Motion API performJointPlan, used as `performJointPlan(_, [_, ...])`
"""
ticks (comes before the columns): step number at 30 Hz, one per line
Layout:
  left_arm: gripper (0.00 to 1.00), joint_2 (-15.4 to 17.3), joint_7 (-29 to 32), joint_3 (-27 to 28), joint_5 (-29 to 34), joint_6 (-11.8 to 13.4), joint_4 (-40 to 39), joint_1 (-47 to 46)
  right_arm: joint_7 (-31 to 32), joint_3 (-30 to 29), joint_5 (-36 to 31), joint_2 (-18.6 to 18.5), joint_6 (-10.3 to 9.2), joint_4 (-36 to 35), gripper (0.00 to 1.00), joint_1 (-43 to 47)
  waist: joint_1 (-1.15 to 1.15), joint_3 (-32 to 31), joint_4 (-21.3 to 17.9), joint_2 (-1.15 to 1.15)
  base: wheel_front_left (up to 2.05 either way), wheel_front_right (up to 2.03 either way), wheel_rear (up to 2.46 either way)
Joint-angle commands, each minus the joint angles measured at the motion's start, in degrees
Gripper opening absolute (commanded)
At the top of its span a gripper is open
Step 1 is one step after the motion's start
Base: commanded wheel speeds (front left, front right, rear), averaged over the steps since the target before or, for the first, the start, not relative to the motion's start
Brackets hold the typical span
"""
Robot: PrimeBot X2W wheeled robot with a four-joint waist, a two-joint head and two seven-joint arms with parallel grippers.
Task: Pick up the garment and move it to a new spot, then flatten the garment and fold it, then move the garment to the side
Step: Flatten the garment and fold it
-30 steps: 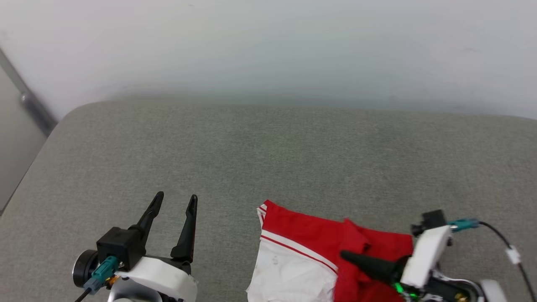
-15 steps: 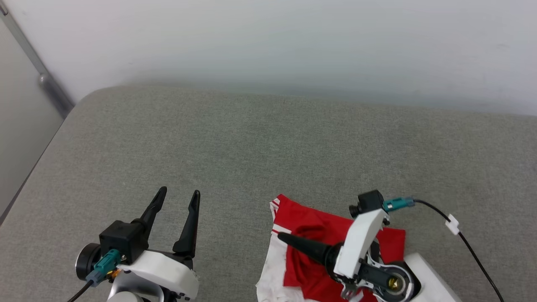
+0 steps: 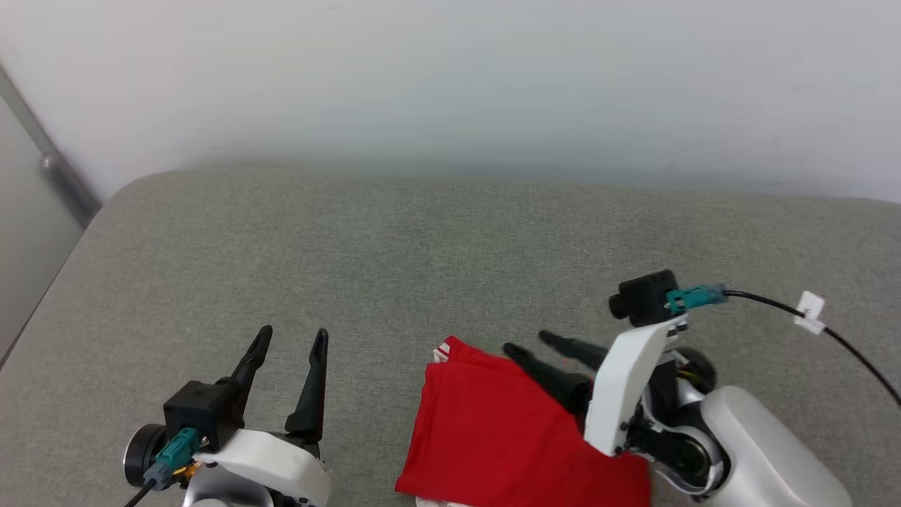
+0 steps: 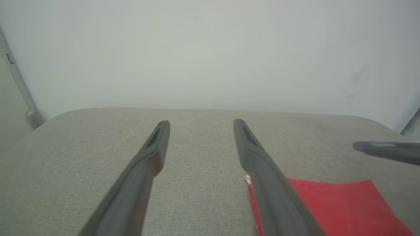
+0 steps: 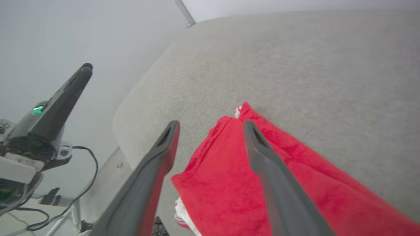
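Note:
The garment (image 3: 493, 429) lies folded on the grey padded surface (image 3: 450, 260) at the near edge, its plain red side up and a bit of striped trim at its far left corner. My right gripper (image 3: 526, 342) hovers open over the garment's far right edge, fingers pointing left, holding nothing. The right wrist view has the garment (image 5: 229, 170) spread beneath the parted right gripper (image 5: 210, 123). To the left of the garment, my left gripper (image 3: 293, 331) stands open and empty. In the left wrist view the garment (image 4: 331, 206) sits to the right of the left gripper (image 4: 201, 122).
A white wall (image 3: 450, 84) rises behind the surface. A grey metal post (image 3: 49, 169) stands at the far left corner. The surface's left edge (image 3: 42, 310) drops off. A black cable (image 3: 845, 338) trails from my right wrist.
The right gripper opened and let go of the garment, then rose and drew back to the right. The red fold now lies flat over the white part. The left gripper stayed put.

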Motion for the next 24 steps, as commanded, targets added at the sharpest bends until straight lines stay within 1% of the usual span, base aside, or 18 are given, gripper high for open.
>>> performJointPlan(1, [1.0, 0.07, -0.38, 0.31, -0.02, 0.48, 0.08, 0.65, -2.34, -0.44, -4.29, -2.0, 0.0, -0.81, 1.0, -0.26, 0.0, -0.25, -0.64, 0.0, 0.0, 0.0, 0.0])
performJointPlan(4, [1.0, 0.33, -0.46, 0.8, 0.05, 1.24, -0.02, 1.3, -6.21, -2.93, -14.64, -4.74, 0.0, -2.19, 1.0, 1.28, 0.0, -0.5, -1.65, 0.0, 0.0, 0.0, 0.0])
performJointPlan(6, [1.0, 0.43, -0.57, 1.24, 0.25, 1.97, -0.21, 1.6, -8.11, -6.6, -20.85, -6.0, -0.01, -2.9, 1.0, 3.14, 0.0, -0.62, -2.27, 0.0, 0.0, 0.0, 0.0])
performJointPlan(10, [1.0, 0.58, -0.72, 2.09, 0.32, 2.96, -0.3, 2.32, -12.46, -16.33, -32.0, -6.19, 0.0, -6.0, 1.0, 7.46, 0.0, -0.73, -3.53, 0.0, 0.0, 0.0, 0.0])
performJointPlan(12, [1.0, 0.59, -0.92, 2.54, 0.41, 3.35, -0.27, 2.51, -15.43, -21.6, -36.61, -5.0, 0.0, -8.29, 1.0, 10.27, 0.0, -0.75, -3.97, 0.0, 0.0, 0.0, 0.0])
performJointPlan(16, [1.0, 0.41, -1.25, 3.61, 0.64, 3.85, 0.05, 3.35, -21.37, -29.83, -41.93, -2.08, -0.01, -12.76, 1.0, 15.24, 0.0, -0.84, -4.78, 0.0, 0.0, 0.0, 0.0])
performJointPlan(18, [1.0, 0.4, -1.3, 3.99, 1.05, 4.01, 0.26, 3.61, -23.81, -32.44, -43.59, -0.68, -0.01, -14.54, 1.0, 17.31, 0.0, -0.92, -5.02, 0.0, 0.0, 0.0, 0.0])
performJointPlan(20, [1.0, 0.31, -1.38, 4.4, 1.14, 4.1, 0.5, 3.94, -25.5, -33.87, -44.32, 0.92, 0.0, -16.08, 1.0, 19.21, 0.0, -1.04, -5.2, 0.0, 0.0, 0.0, 0.0])
performJointPlan(24, [1.0, 0.03, -1.52, 4.78, 1.66, 3.68, 1.19, 4.85, -26.63, -34.86, -44.52, 2.91, -0.01, -17.73, 1.0, 22.39, 0.0, -1.34, -5.36, 0.0, 0.0, 0.0, 0.0])
